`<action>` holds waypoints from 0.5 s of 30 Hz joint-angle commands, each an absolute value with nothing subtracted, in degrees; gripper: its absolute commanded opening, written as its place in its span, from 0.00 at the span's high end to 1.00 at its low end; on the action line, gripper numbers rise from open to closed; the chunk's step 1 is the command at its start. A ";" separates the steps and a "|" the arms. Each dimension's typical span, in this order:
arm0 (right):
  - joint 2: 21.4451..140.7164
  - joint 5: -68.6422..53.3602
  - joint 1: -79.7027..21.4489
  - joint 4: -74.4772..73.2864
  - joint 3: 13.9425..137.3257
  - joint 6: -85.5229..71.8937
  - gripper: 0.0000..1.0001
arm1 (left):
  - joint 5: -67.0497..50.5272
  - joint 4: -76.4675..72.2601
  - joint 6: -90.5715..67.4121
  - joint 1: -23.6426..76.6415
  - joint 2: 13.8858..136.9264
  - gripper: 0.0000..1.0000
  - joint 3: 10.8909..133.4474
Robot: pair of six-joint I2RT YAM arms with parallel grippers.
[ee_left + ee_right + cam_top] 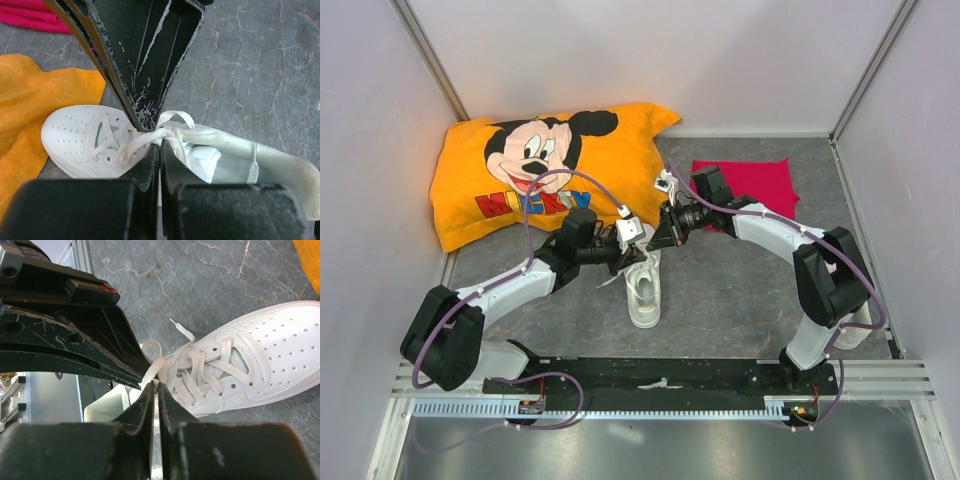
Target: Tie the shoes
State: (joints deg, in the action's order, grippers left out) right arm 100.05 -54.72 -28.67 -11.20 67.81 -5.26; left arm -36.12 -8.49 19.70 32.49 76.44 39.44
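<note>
Left fingers (157, 151), right fingers (151, 394) on shoe (70, 136) laces (142, 140)

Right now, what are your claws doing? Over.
Left claw shut on lace. Right claw shut on lace. Shoe upright, bow unfinished. Pillow by toe, not blocking.

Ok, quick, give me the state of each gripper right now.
Left gripper: closed, pinching the lace over the shoe.
Right gripper: closed on the lace too, right next to the left one.

place: robot lab test cell | evidence: white panel walls (720, 60), aluminium mounting rail (450, 407), grey tabletop (740, 300)
</note>
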 commanded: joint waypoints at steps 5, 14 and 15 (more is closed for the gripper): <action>98.44 -56.60 -28.74 -9.23 68.29 -5.27 1.00 | -36.65 -10.55 22.15 32.52 76.20 0.86 39.38; 96.86 -53.00 -28.74 -10.02 68.03 -7.03 1.00 | -35.33 -5.11 21.88 32.43 69.19 0.59 38.76; 96.68 -52.74 -28.74 -10.02 67.94 -7.12 1.00 | -35.16 -4.14 22.23 32.43 68.30 0.58 38.76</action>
